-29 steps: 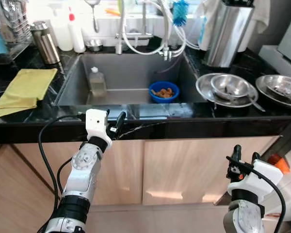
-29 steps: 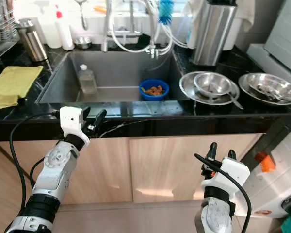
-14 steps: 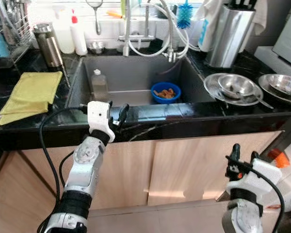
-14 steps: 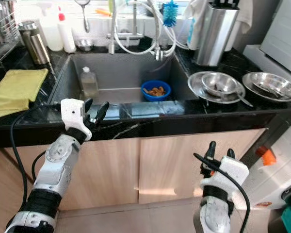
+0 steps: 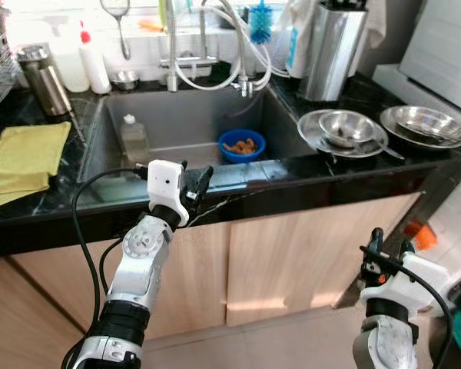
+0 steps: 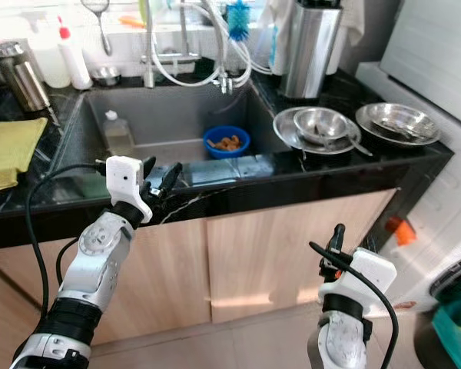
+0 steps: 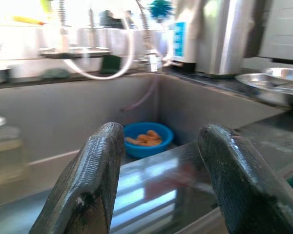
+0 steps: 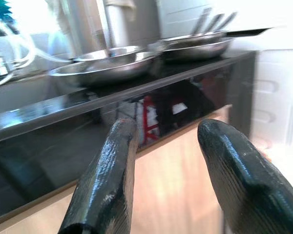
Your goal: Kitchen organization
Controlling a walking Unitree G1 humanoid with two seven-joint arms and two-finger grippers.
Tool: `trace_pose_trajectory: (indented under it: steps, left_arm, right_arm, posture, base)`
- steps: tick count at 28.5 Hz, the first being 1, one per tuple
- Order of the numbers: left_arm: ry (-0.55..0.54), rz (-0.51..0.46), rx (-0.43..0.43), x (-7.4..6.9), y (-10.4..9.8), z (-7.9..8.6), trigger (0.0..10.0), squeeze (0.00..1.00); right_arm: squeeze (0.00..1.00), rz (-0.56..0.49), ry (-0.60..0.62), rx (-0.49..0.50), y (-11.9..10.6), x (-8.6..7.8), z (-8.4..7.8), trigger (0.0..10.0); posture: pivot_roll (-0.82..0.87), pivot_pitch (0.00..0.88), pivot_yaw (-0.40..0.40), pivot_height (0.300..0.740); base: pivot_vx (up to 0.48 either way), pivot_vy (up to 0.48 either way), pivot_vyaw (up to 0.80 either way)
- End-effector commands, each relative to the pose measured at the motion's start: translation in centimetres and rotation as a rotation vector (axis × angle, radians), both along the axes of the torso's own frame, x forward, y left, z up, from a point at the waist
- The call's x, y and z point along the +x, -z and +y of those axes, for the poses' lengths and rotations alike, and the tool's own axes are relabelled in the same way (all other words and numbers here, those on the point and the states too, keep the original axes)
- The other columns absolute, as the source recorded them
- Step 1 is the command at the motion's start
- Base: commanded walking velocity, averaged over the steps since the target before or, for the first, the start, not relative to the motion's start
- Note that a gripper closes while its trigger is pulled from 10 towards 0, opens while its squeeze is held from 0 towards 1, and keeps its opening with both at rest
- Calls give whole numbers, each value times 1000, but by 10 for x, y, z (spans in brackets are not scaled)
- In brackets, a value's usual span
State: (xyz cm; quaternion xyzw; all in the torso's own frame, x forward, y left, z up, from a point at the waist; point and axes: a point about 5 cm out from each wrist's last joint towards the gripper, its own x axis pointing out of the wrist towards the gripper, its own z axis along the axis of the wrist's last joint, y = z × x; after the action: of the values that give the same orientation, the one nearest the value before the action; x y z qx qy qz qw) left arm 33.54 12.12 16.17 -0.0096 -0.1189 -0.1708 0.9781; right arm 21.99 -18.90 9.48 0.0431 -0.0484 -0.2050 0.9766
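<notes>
We stand facing the sink (image 5: 100,142), left gripper (image 5: 194,187) raised to the front edge of the black bench (image 5: 307,181), its fingers (image 7: 88,190) spread and holding nothing. The right gripper (image 5: 388,252) hangs low by the cabinet doors (image 5: 292,254), fingers parted too, empty.

Likely target, by our judgement: the blue bowl (image 5: 242,145) with orange food in it, sitting on the sink floor towards the right wall, below the tap hoses (image 5: 215,73). A clear bottle (image 5: 133,135) stands apart at the sink's left.

To do the reach well:
- lift the left gripper over the sink lip before going forward
- approach the bowl rim from above, one finger inside, one outside
- keep the bowl level; contents are loose
- steer clear of hoses and the steel bowls (image 5: 346,131) on the right bench
</notes>
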Motion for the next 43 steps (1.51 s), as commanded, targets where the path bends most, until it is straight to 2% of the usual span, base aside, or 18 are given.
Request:
trace_pose_trajectory:
  steps: [1, 7, 17, 30, 38, 43]
  left_arm:
    - [-11, -23, 2, 1, -8, 5, 10000, 0]
    - [-5, -37, 6, 1, -12, 4, 10000, 0]
    - [12, -84, 18, 0, -21, 1, 10000, 0]
    - [14, -92, 27, 1, -25, 0, 10000, 0]
    - [21, -86, 29, 1, -22, -3, 10000, 0]
    - [31, -77, 77, -3, -9, -4, 10000, 0]
  right_arm:
    - [0, -10, 1, 34, 0, 4, 6, 10000]
    - [0, -8, -5, 37, 0, 5, 7, 10000]
    - [0, -18, 2, 32, 0, 4, 8, 10000]
    - [0, -25, -3, 31, -1, 5, 9, 10000]
    - [0, -23, -30, -11, -3, 6, 9, 10000]
    - [0, -37, -19, 3, -6, 5, 8, 10000]
  posture:
    - [110, 40, 2, 740]
    - [111, 41, 3, 740]
    - [115, 44, 7, 740]
    - [115, 44, 7, 740]
    - [110, 42, 2, 740]
    - [100, 41, -6, 740]
  base:
    - [0, 480, 0]
    - [0, 406, -483]
    - [0, 0, -135]
    - [0, 0, 0]
    - [195, 0, 0]
    - [266, 0, 445]
